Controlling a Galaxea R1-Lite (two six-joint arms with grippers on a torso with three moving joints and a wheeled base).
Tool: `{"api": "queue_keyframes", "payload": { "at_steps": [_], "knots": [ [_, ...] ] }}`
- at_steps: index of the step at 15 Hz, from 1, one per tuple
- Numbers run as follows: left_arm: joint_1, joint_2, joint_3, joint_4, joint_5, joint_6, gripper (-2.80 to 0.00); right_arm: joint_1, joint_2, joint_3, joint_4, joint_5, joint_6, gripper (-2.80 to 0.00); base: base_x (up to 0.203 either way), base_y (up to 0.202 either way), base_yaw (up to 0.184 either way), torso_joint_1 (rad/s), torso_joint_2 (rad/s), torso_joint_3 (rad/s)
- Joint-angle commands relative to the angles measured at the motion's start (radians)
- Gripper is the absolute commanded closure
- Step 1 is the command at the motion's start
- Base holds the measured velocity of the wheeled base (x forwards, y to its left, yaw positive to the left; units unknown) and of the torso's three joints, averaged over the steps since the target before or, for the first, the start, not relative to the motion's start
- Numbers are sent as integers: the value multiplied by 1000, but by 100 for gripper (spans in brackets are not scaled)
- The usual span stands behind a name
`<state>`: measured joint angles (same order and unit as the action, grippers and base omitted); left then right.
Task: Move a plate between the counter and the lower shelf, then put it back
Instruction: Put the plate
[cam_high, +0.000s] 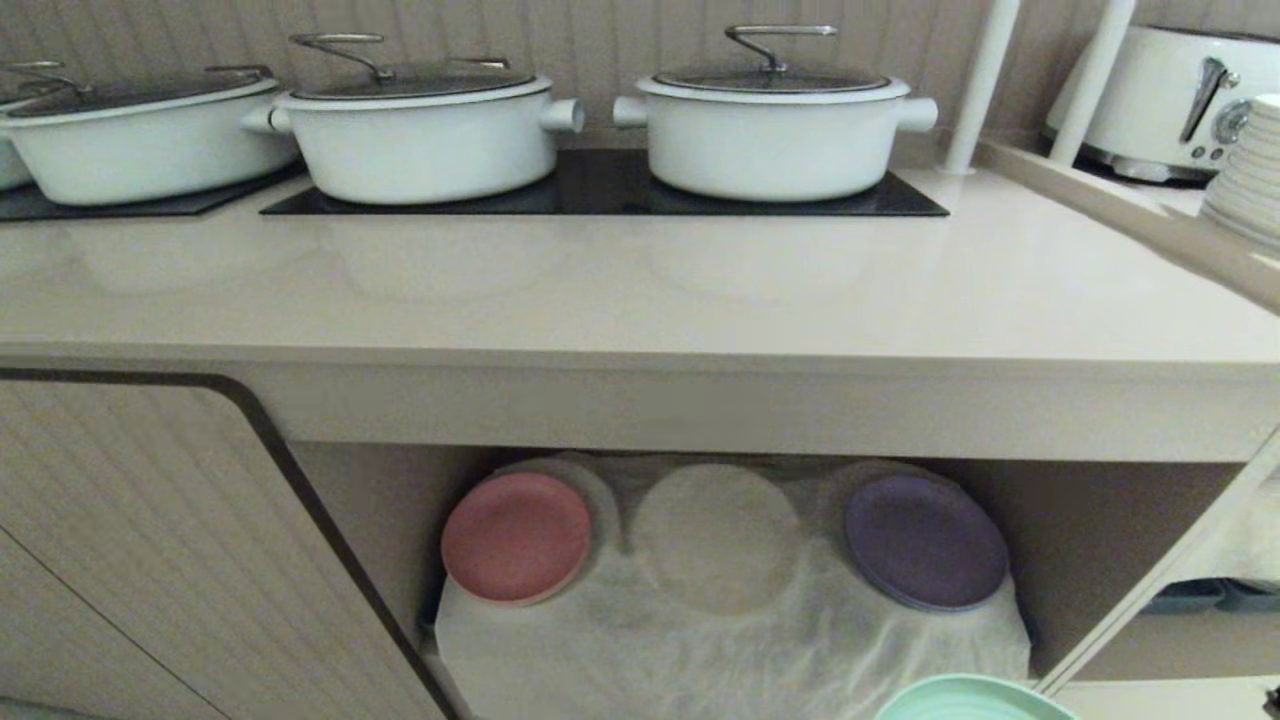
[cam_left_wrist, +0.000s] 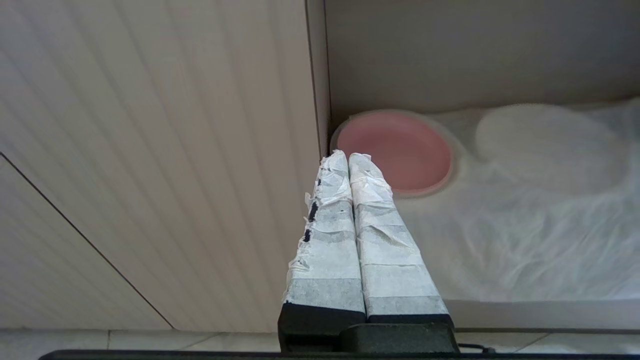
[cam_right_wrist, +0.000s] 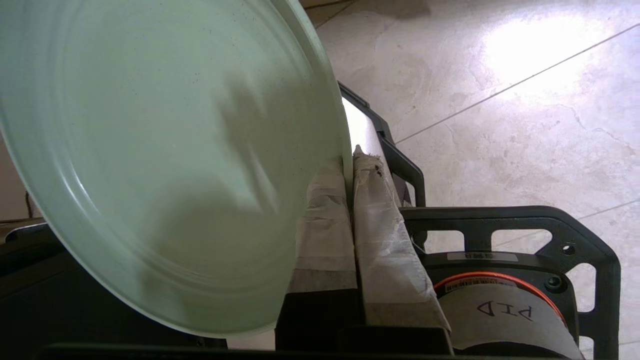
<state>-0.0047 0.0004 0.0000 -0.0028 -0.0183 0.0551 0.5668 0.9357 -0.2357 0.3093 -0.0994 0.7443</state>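
Our right hand (cam_right_wrist: 349, 165) pinches the rim of the plate (cam_right_wrist: 160, 150), held low in front of the lower shelf (cam_high: 730, 620). Our left hand (cam_left_wrist: 348, 160) idles, fingers together, near the pink plate (cam_left_wrist: 395, 150). We judge the carry underway; next, lift it onto the surface (cam_high: 620, 290).

Count of items, by kind.
Plates: 3 loose — one mint-green plate (cam_high: 968, 698), one pink plate (cam_high: 515, 536), one purple plate (cam_high: 925, 541) — plus one stack of white plates (cam_high: 1248, 180), number in it unreadable. Lidded white pots (cam_high: 770, 120) on the counter (cam_high: 640, 290): 3 whole, a fourth cut off at its left end. Black hob panels (cam_high: 600, 190): 2. White toaster (cam_high: 1170, 95): 1. Bare round bumps (cam_high: 716, 535) in the shelf cloth: 1.
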Motion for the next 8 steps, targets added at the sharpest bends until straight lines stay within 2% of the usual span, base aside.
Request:
{"api": "queue_keyframes", "payload": {
  "at_steps": [1,8],
  "knots": [
    [0,0,0,0,0,0,0,1,2,0,2,0,4,0,0,0,0,206,-480,-278],
    [0,0,0,0,0,0,0,4,2,-2,1,0,4,0,0,0,0,219,-496,-283]
  ]
}}
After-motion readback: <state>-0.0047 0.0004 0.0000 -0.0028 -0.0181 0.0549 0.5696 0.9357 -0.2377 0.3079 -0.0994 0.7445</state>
